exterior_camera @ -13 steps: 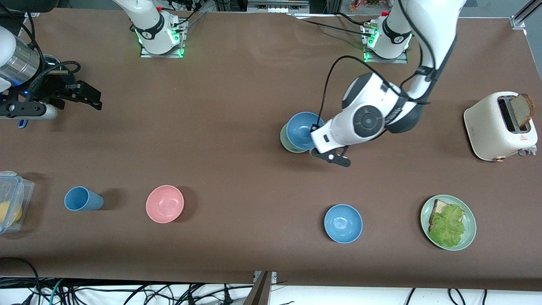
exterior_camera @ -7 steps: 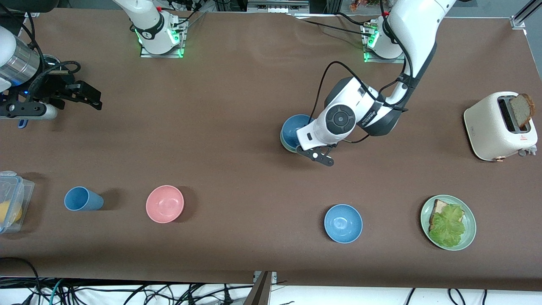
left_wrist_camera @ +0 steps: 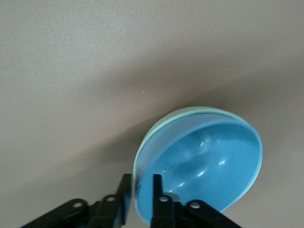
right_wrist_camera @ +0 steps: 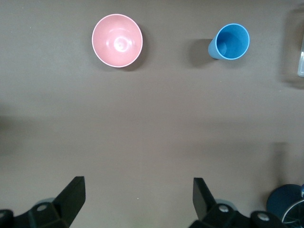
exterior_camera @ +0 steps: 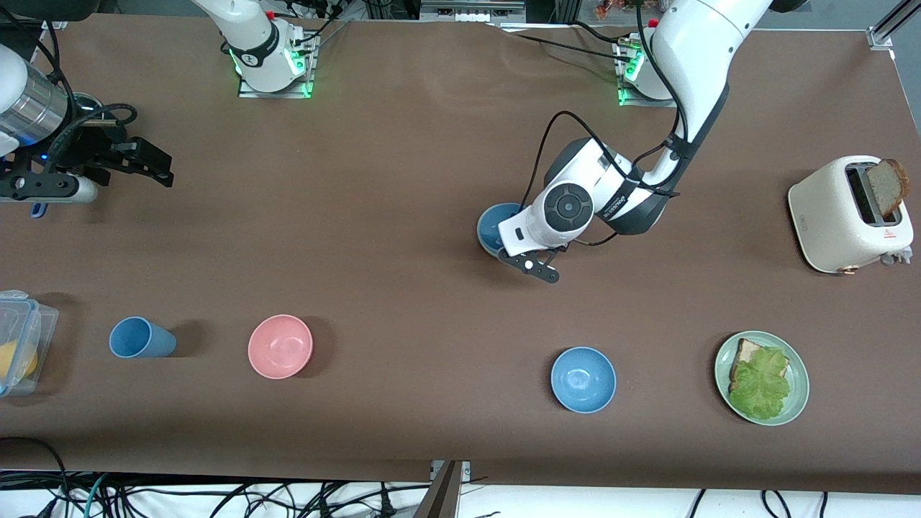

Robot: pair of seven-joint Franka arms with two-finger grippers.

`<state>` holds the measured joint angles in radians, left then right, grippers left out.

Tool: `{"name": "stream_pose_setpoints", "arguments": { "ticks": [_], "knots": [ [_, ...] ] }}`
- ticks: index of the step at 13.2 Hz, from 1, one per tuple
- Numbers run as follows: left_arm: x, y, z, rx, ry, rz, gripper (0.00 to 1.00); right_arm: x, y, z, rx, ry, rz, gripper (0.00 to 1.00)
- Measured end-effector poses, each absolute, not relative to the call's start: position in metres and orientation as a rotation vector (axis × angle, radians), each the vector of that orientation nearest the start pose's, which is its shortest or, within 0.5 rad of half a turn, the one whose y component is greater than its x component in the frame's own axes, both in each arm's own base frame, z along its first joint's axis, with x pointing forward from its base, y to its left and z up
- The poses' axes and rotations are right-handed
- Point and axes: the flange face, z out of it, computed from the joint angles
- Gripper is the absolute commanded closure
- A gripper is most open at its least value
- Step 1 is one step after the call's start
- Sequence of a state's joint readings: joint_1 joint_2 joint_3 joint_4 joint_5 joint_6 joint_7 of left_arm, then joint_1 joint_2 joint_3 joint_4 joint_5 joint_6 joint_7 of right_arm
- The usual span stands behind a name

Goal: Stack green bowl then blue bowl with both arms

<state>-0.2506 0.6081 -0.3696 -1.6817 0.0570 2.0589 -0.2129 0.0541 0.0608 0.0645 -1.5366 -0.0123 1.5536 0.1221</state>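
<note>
On the brown table (exterior_camera: 403,180), the blue bowl (left_wrist_camera: 209,164) is seen nested in the green bowl (left_wrist_camera: 156,130), its rim released by the left gripper (left_wrist_camera: 141,194), while the right gripper (right_wrist_camera: 137,199) is held spread wide at its end.

Bowls, four: one blue bowl (exterior_camera: 494,224) nested in one green bowl (left_wrist_camera: 147,140), mid-desk; one brighter blue bowl (exterior_camera: 583,379) and one pink bowl (exterior_camera: 280,346), both toward the desk's camera-side edge.
Cups, one: blue cup (exterior_camera: 138,338).
Plates, one: green plate (exterior_camera: 797,392), carrying bread and lettuce.
Toasters, one: white toaster (exterior_camera: 835,223), one slice in the slot.
Clear containers, one: plastic box (exterior_camera: 29,331), at the desk's right-arm edge.
</note>
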Motion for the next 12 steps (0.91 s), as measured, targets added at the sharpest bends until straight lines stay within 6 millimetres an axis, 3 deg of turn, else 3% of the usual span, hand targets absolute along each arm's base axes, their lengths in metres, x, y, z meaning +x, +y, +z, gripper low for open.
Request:
{"name": "stream_pose_setpoints", "arguments": {
  "ticks": [3, 5, 7, 10, 12],
  "knots": [
    [0.551, -0.359, 0.258, -3.136, 0.628, 0.365, 0.0, 0.567, 0.065, 0.605, -3.154, 0.006, 0.067, 0.0],
    [0.559, -0.352, 0.284, -3.14, 0.604, 0.32, 0.0, 0.567, 0.065, 0.605, -3.154, 0.006, 0.067, 0.0],
    [0.571, -0.327, 0.334, -3.129, 0.536, 0.279, 0.0, 0.567, 0.065, 0.605, -3.154, 0.005, 0.067, 0.0],
    [0.589, -0.264, 0.428, -3.126, 0.38, 0.204, 0.0, 0.567, 0.065, 0.605, -3.154, 0.005, 0.066, 0.0],
    [0.598, -0.22, 0.479, -3.125, 0.272, 0.196, 0.0, 0.567, 0.065, 0.605, -3.154, 0.005, 0.066, 0.0]
  ]
}}
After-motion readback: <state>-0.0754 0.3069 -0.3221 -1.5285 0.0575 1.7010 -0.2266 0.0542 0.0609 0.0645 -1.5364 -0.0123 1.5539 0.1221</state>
